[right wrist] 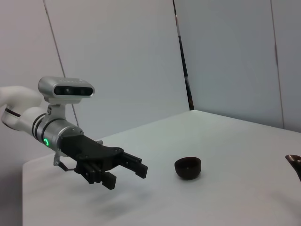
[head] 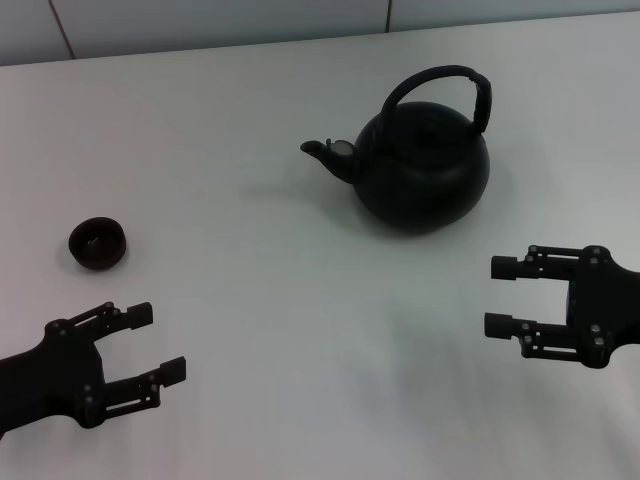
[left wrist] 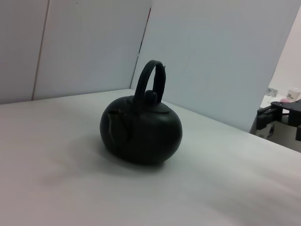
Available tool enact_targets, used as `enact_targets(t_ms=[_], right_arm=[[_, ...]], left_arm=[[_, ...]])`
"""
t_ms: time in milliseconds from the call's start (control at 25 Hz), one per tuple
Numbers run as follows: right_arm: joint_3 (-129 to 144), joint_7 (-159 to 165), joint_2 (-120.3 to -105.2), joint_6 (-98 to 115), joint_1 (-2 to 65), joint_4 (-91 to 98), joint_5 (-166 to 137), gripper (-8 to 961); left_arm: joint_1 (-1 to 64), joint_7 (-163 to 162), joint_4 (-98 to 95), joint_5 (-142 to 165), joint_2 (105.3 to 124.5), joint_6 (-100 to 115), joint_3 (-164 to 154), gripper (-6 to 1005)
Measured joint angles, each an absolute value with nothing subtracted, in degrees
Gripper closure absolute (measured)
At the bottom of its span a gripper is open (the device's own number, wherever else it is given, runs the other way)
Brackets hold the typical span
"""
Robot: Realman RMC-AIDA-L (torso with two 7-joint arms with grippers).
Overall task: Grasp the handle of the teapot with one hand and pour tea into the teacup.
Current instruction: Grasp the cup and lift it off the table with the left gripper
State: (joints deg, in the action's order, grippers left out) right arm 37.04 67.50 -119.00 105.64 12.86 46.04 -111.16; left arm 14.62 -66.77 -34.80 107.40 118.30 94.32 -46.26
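The matte black teapot [head: 420, 165] stands upright on the white table, its short spout [head: 325, 152] pointing left. Its arched handle [head: 445, 85] rises over the lid. The left wrist view shows the teapot [left wrist: 141, 129] and handle [left wrist: 151, 77] from the spout side. The small dark teacup [head: 97, 243] sits far left on the table, also seen as the teacup [right wrist: 188, 167] in the right wrist view. My right gripper [head: 503, 296] hovers open in front of and to the right of the teapot. My left gripper [head: 155, 342] is open, in front of the teacup, holding nothing.
The white table [head: 260, 300] runs back to a pale panelled wall [head: 200, 20]. A wide bare stretch lies between teacup and teapot. In the right wrist view the left arm [right wrist: 56, 129] with its wrist camera reaches in over the table.
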Motion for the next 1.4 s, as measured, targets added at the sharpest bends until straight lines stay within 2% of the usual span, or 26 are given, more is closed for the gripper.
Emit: enact_targets(t_ms=[760, 1400], right_arm=[[36.8, 67.5, -119.27, 105.7, 13.0, 45.9, -110.3, 293], [36.6, 67.5, -119.27, 105.7, 14.0, 44.7, -109.3, 294]], left_arm=[[14.7, -66.3, -34.2, 106.7, 118.32, 92.3, -45.7, 154], [14.8, -66.5, -30.3, 95.2, 118.46, 76.9, -43.3, 154]])
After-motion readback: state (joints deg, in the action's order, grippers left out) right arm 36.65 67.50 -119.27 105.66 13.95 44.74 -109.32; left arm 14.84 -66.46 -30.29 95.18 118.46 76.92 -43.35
